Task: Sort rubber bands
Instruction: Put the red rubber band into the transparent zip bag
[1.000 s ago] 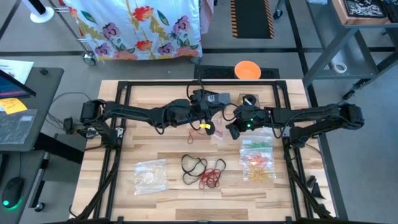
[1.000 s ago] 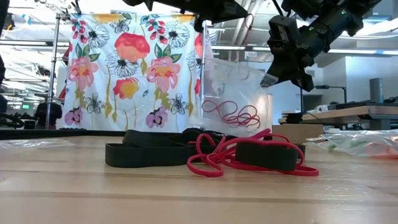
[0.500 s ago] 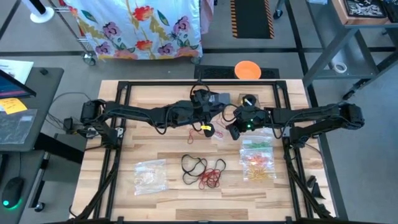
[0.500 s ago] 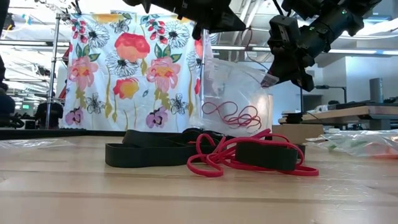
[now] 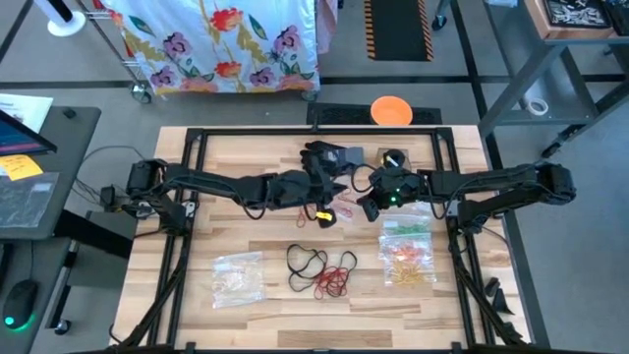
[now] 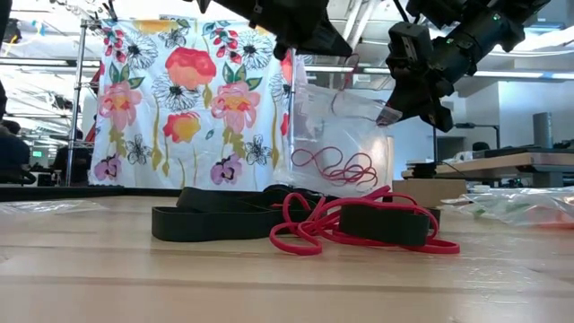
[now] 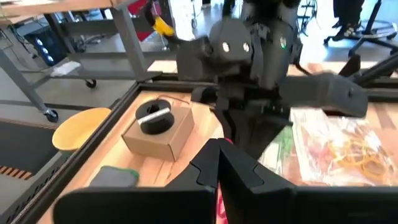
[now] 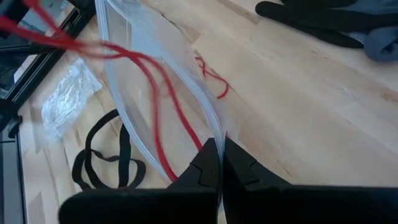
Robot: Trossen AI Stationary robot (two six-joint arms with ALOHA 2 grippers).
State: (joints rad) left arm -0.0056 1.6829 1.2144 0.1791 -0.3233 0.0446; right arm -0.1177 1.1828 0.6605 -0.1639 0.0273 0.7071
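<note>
Rubber bands (image 5: 322, 271): loose black and red heap at table centre, count unclear; clear bags, at least four: one with red bands (image 6: 336, 167) pinched by shut right gripper (image 8: 219, 163); left gripper (image 7: 217, 169) closed, hold obscured

Your left arm reaches across from the left edge, its left gripper (image 5: 325, 202) near the table's middle, fingers closed. Your right arm reaches in from the right edge, its right gripper (image 5: 366, 205) just beside it, fingers pinched together.
</note>
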